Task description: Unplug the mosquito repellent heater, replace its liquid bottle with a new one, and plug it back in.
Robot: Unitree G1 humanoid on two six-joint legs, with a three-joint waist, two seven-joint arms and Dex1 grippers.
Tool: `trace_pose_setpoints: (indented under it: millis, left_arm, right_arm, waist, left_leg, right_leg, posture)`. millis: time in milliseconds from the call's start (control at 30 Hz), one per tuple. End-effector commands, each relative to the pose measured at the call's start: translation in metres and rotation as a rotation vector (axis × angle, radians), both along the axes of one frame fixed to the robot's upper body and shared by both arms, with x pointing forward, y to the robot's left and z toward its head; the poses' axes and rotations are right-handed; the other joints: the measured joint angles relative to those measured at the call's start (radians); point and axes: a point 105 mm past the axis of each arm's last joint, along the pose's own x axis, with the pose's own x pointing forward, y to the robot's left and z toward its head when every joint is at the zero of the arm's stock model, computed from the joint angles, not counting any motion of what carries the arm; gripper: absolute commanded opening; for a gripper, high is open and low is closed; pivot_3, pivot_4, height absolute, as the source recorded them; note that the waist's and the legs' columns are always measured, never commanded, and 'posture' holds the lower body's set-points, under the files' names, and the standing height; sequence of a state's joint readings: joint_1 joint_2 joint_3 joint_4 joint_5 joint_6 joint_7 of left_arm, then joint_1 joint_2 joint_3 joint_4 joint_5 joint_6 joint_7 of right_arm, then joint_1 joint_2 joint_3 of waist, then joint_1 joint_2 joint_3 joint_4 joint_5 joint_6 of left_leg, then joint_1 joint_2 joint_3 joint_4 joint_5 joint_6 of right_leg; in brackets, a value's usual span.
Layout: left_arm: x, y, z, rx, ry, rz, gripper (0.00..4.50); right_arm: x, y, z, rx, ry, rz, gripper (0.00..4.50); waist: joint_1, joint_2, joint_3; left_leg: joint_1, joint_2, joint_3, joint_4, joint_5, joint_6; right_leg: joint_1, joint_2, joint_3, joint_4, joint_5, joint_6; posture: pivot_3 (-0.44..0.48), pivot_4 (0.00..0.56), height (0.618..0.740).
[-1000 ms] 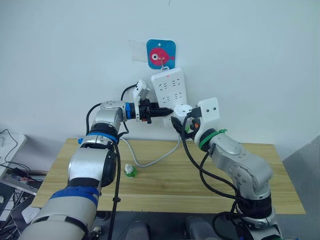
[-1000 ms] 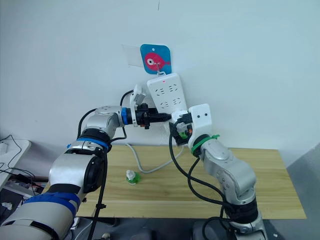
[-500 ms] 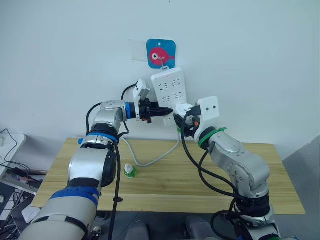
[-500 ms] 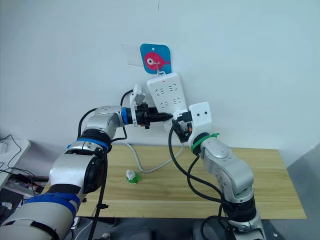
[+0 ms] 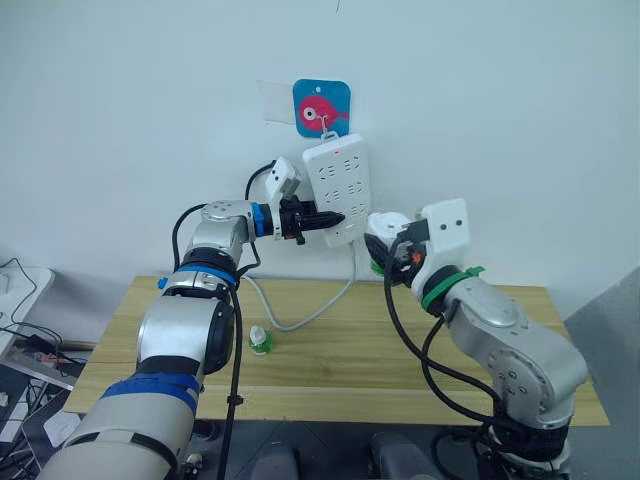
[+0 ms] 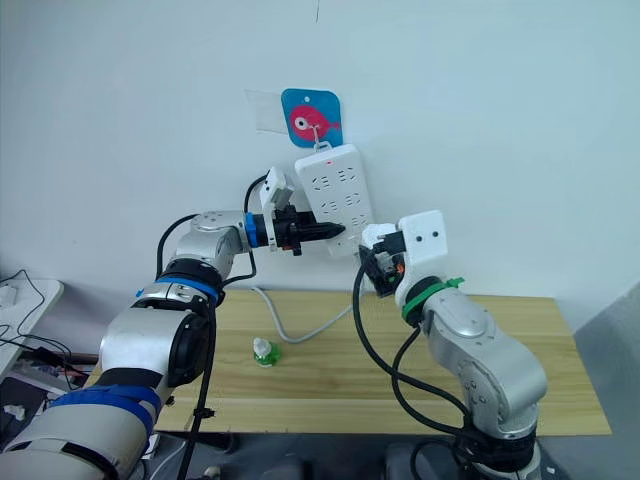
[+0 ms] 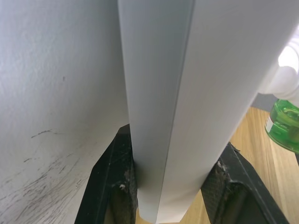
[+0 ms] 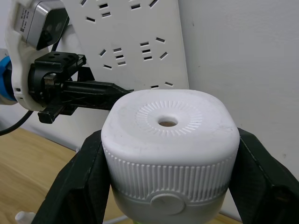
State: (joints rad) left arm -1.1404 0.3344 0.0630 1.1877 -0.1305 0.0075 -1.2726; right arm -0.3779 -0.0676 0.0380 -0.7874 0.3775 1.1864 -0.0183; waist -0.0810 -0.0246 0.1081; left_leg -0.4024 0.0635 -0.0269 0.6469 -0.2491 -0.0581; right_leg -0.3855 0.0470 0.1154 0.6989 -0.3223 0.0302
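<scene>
1. A small green-and-white bottle is seen standing on the wooden table at the far left of the group, at about 7 o'clock from the power strip; its label cannot be made out.
2. The left gripper is held level against the wall, its two black fingers closed narrowly on the left edge of the white power strip, one finger on each side. In the left wrist view the strip's socket face is cut off, so that only its edge is shown.
3. The strip is hung below a blue card with a pink fish; its grey cable is trailed down onto the table, where its end is hidden behind the left arm.
4. The mosquito repellent heater is gripped between the right gripper's fingers, one pressed to each side of its ribbed white body, the round hole in its top turned up. It is held clear of the strip, at about 4 o'clock from it, above the table.
5. A green bottle part is shown beneath the heater in the left wrist view, partly cut off at the edge. The heater's plug pins are hidden.
</scene>
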Motion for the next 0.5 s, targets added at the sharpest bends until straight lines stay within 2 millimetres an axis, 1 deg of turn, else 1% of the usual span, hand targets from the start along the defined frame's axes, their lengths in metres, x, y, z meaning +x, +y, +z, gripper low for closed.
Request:
trace_pose_setpoints:
  millis: [33,67,100,167,267,333,367,433,500]
  left_arm:
    - [0.008,0.021,0.007,-0.034,-0.014,0.103,2.26]
    - [0.007,0.03,0.005,-0.039,-0.011,0.123,2.31]
    - [0.006,0.036,0.004,-0.041,-0.008,0.138,2.64]
    - [0.002,0.05,-0.005,-0.017,-0.005,0.161,3.0]
    - [-0.007,0.066,-0.019,0.04,-0.03,0.171,3.84]
    - [-0.014,0.076,-0.022,0.069,-0.07,0.179,4.47]
    - [-0.021,0.08,-0.021,0.077,-0.101,0.172,4.49]
    - [-0.029,0.083,-0.02,0.084,-0.133,0.161,4.49]
    - [-0.047,0.078,-0.007,0.07,-0.199,0.109,4.49]
  right_arm:
    - [-0.006,-0.015,0.018,0.07,-0.092,-0.023,2.94]
    - [-0.005,-0.023,0.016,0.089,-0.09,-0.038,2.94]
    - [-0.005,-0.029,0.014,0.101,-0.088,-0.048,2.94]
    - [-0.002,-0.041,0.012,0.185,-0.085,-0.081,2.94]
    - [-0.001,-0.055,0.003,0.246,-0.073,-0.109,2.94]
    - [0.0,-0.062,-0.002,0.29,-0.065,-0.133,2.94]
    - [0.001,-0.067,-0.003,0.325,-0.062,-0.15,2.94]
    - [0.003,-0.074,-0.004,0.387,-0.058,-0.175,2.94]
    - [0.004,-0.081,-0.004,0.452,-0.05,-0.201,2.94]
  waist:
    - [-0.001,0.0,0.0]
    - [-0.006,0.0,0.0]
    - [-0.007,0.001,0.0]
    - [-0.01,0.001,0.0]
    - [-0.025,0.002,0.001]
    - [-0.027,0.002,0.001]
    - [-0.025,0.002,0.001]
    - [-0.02,0.003,0.002]
    - [-0.007,0.003,0.002]
  left_leg:
    - [0.0,0.0,0.0,0.0,0.0,0.0]
    - [0.0,0.0,0.0,0.0,0.0,0.0]
    - [0.0,0.0,0.001,-0.001,0.0,0.0]
    - [0.0,0.0,0.001,-0.002,0.0,0.0]
    - [0.002,0.001,0.001,-0.002,0.0,0.0]
    - [0.002,0.002,0.001,-0.002,0.0,0.0]
    - [0.001,0.002,0.0,-0.003,0.0,0.0]
    - [0.001,0.002,0.001,-0.003,0.0,0.0]
    - [0.0,0.001,0.001,-0.003,0.0,0.0]
  right_leg:
    - [0.0,0.0,0.0,0.0,0.0,0.0]
    - [0.0,0.0,0.0,0.0,0.0,0.0]
    - [-0.001,0.0,0.001,0.0,0.0,0.0]
    - [-0.002,0.001,0.001,0.0,0.0,-0.001]
    - [-0.002,0.002,0.003,0.002,0.002,-0.004]
    - [-0.003,0.002,0.003,0.003,0.002,-0.005]
    - [-0.003,0.002,0.002,0.003,0.002,-0.005]
    - [-0.003,0.002,0.003,0.003,0.002,-0.005]
    - [-0.003,0.001,0.002,0.002,0.002,-0.005]
  posture:
    - [-0.054,0.108,0.74]
    - [-0.049,0.105,0.74]
    - [-0.049,0.105,0.74]
    - [-0.035,0.102,0.74]
    - [-0.015,0.103,0.74]
    - [-0.006,0.102,0.74]
    - [-0.001,0.102,0.74]
    - [0.004,0.102,0.74]
    - [0.021,0.104,0.74]
